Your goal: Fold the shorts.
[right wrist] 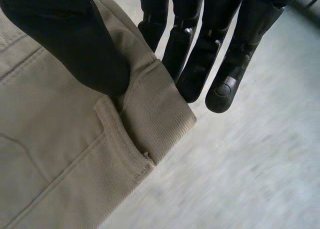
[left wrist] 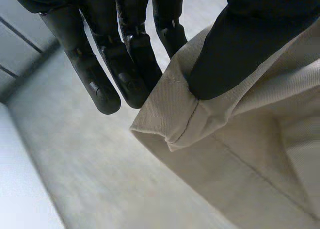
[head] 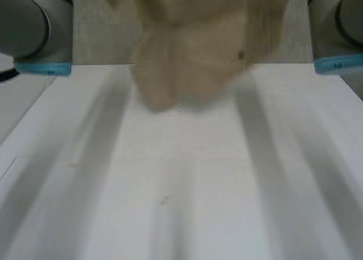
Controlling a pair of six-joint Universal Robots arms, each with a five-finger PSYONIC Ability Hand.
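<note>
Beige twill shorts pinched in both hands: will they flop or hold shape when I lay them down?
Likely floppy: the beige twill shorts hang slack over the white table. Probably not slippery: the weave looks coarse, and the left hand and right hand each pinch a thick seamed corner.

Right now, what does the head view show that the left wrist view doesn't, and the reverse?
Head view: the white table stretching below, the left arm and right arm at either side, and the beige shorts hanging between them. Left wrist view: the left hand pinching a hemmed corner of the shorts, thumb on one face, straight fingers at the other. Both: the shorts, held up rather than lying flat.
</note>
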